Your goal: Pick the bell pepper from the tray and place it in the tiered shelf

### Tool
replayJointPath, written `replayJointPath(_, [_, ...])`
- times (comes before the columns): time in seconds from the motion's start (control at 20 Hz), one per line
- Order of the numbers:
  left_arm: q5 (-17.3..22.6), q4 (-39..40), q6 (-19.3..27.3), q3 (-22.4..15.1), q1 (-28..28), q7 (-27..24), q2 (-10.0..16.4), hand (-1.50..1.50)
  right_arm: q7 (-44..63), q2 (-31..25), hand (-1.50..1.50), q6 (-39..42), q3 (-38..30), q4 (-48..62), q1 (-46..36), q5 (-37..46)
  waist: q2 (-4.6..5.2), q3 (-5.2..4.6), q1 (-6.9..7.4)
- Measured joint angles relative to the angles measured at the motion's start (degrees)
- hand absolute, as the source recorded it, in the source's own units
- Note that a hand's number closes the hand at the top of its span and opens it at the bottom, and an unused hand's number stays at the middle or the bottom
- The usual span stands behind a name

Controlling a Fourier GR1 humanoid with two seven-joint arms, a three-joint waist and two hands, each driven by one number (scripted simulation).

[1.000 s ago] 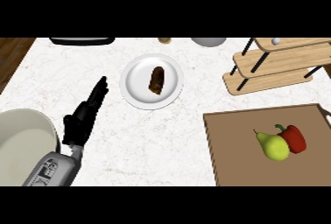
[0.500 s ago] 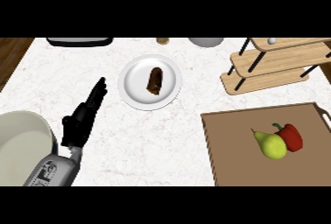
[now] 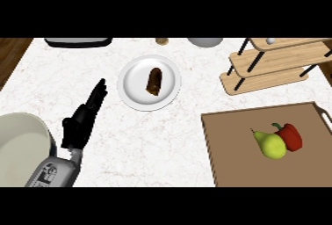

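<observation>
On the wooden tray (image 3: 233, 145) at your right, the red bell pepper (image 3: 292, 137) lies against a yellow-green pear (image 3: 272, 146). The two touch, with the pepper on the side nearer the tray's right rim. You can see the tiered shelf (image 3: 279, 74) standing on the counter (image 3: 162, 145) beyond the tray, toward the far right corner, apart from the pepper. Your left hand (image 3: 83, 121) shows at the left, over the counter, its fingers straight and close together, pointing away from you and clasping nothing. It lies between a big pale bowl (image 3: 23, 140) at the lower left and a white plate (image 3: 133, 83) near the middle, which bears a dark brown piece of food (image 3: 154, 81). The hand is well apart from the tray.
</observation>
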Motion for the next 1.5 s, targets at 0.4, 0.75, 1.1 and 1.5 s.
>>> replayJointPath(0.4, [-2.9,1.1,-0.5,1.2,-0.6,0.0,-2.8,0.0,8.3,2.9,-1.5,-0.4,-5.5,-14.0,9.2,2.9,0.13,0.07,0.03])
replayJointPath(0.75, [-4.2,-1.6,-2.6,2.9,1.0,1.1,-3.3,0.0,14.6,8.6,-1.5,1.0,-8.8,-20.8,10.6,7.7,0.19,0.08,0.43])
replayJointPath(1.1, [-5.8,-0.1,-4.9,5.2,0.5,0.4,-4.7,0.0,15.1,15.2,-1.5,3.8,-11.1,-21.6,11.2,13.5,0.25,0.08,0.54])
replayJointPath(1.5, [-6.9,0.0,-7.5,7.6,1.9,-0.7,-5.7,0.0,16.3,21.7,-1.5,6.7,-12.5,-21.9,10.6,20.1,0.27,0.1,0.63])
